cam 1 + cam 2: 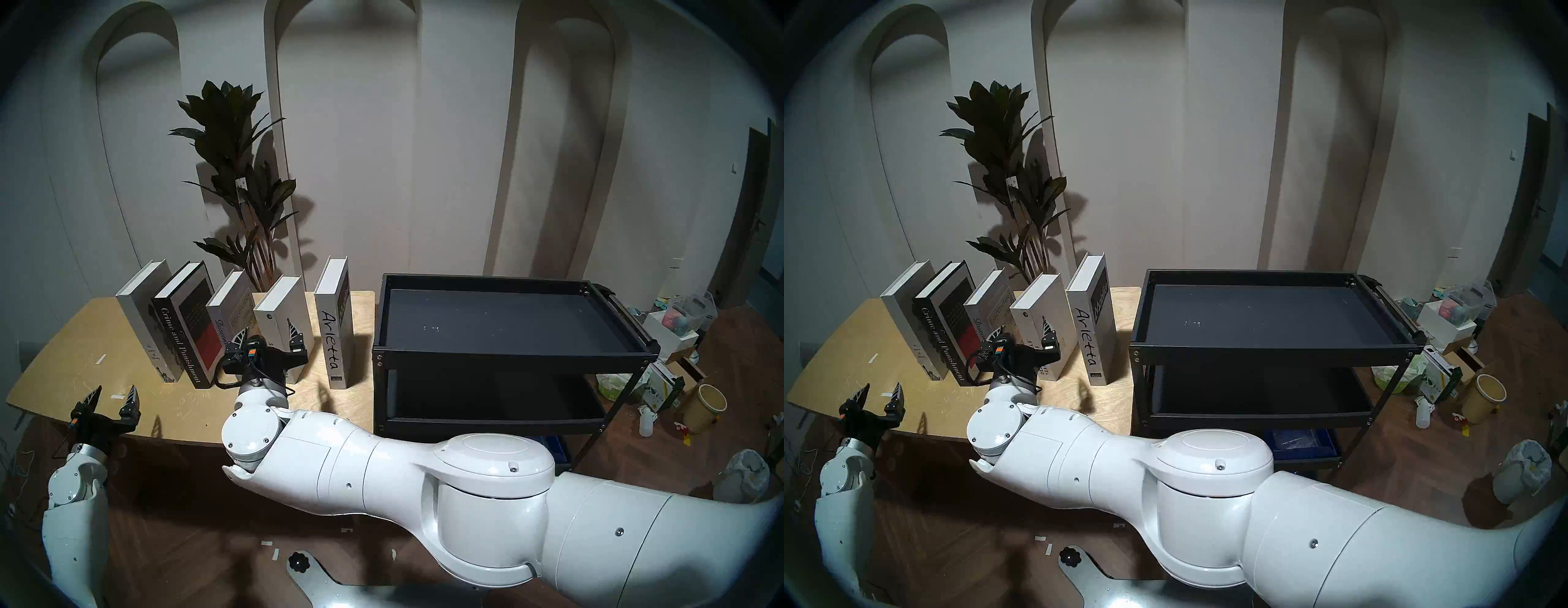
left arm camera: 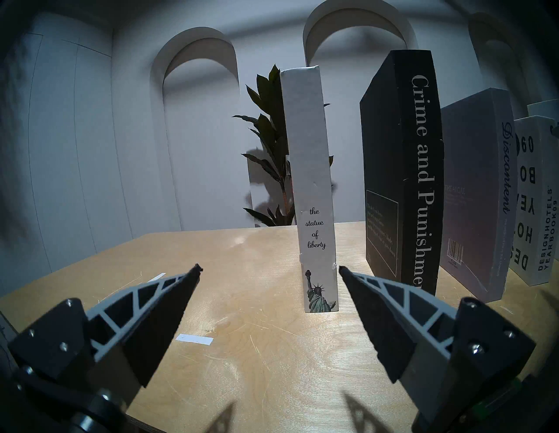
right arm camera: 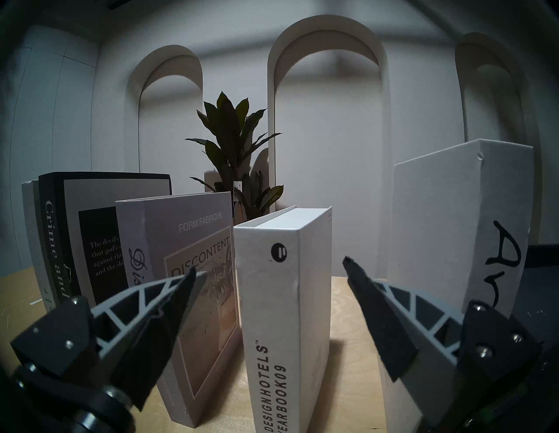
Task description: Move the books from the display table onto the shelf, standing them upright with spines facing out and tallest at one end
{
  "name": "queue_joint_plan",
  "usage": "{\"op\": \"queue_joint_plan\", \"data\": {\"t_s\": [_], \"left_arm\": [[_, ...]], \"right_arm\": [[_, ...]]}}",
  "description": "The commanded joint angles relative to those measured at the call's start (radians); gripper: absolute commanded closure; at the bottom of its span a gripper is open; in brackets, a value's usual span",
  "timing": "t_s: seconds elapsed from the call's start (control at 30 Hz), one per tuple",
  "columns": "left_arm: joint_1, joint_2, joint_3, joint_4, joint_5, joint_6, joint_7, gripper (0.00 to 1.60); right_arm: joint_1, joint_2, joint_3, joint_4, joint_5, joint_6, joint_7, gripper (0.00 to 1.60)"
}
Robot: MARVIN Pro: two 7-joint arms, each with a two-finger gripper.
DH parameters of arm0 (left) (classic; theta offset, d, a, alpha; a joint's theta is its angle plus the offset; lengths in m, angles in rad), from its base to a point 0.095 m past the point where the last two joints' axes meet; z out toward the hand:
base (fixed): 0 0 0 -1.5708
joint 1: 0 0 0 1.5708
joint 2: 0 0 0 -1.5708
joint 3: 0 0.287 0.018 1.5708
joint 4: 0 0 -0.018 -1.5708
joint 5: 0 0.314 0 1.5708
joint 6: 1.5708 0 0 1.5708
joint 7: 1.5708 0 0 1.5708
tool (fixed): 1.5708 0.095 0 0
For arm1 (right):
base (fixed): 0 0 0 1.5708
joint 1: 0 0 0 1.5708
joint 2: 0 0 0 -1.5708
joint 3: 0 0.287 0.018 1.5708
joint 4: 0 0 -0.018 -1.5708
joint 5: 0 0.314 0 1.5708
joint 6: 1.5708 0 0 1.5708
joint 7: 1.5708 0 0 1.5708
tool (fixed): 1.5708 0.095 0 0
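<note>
All five books stand upright on the surface (image 1: 63, 373), spines turned toward the robot, spaced in a loose row with gaps between them, which leaves room for a claw finger to slide in on either side of a single volume. The right claw (image 3: 269, 266) is spread wide and empty, level with the row; the white Design Hotels Yearbook 09 (image 3: 272, 302) sits straight ahead between its fingers, not yet touched. The grey Discontent (image 3: 193, 272) is just to that claw's left, partly behind its left finger, and the white Arietta (image 3: 453, 229) stands to its right, nearest the shelf (image 1: 509, 352). That aim suggests the yearbook is the first pick.

The left claw (image 2: 270, 269) is also spread and holds nothing. It hangs at the near edge of the surface, with the pale Statue of Liberty book (image 2: 314, 193) ahead and a little right of its centre line, and the black Crime and Punishment (image 2: 402, 169) further right. It looks parked in readiness.

The shelf's top tray holds no books, so the task is at its start
</note>
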State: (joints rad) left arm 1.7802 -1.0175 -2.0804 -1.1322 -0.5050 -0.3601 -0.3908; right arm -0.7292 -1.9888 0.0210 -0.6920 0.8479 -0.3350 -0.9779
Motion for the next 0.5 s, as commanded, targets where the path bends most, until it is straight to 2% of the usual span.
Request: {"op": "queue_joint_plan", "data": {"t_s": [0.0,0.47], "left_arm": [[-0.007,0.011,-0.003,-0.012,0.001,-0.004,-0.002,0.0],[-0.007,0.01,-0.003,-0.011,0.001,-0.004,-0.002,0.0]], "right_arm": [[0.026,-0.018,0.006,-0.011,0.006,0.017,0.016,0.0],[0.077,-0.018,0.031,0.007,0.03,0.056,0.048,0.0]]}}
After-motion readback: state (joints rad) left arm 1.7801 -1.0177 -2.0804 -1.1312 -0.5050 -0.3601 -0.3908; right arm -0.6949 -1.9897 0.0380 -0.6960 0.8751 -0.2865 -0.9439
